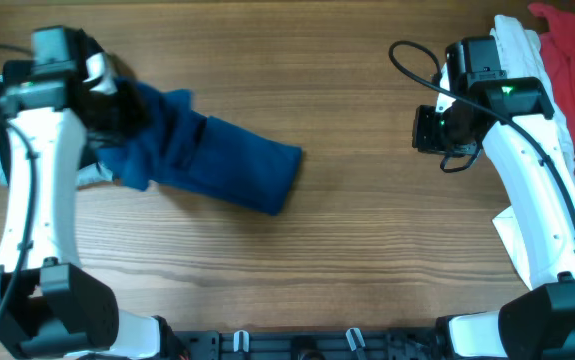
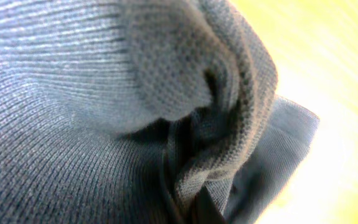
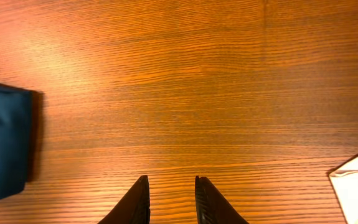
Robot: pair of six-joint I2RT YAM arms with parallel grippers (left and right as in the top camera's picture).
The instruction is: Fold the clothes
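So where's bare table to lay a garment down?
Bare table lies between the blue shirt and the right gripper, and along the near edge below the shirt. Crowded at far right: white garment and red garment piled together.

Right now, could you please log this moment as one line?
left pincer: holding blue shirt | right pincer: open, empty, above table | blue shirt: bunched, left-centre | red garment, white garment: heaped at right edge

Obs: blue shirt (image 1: 222,165) folded into a long bundle, lying diagonally left of centre on worktop (image 1: 367,250), upper-left end bunched; white cloth (image 1: 519,45) and red cloth (image 1: 572,60) heaped at far-right edge
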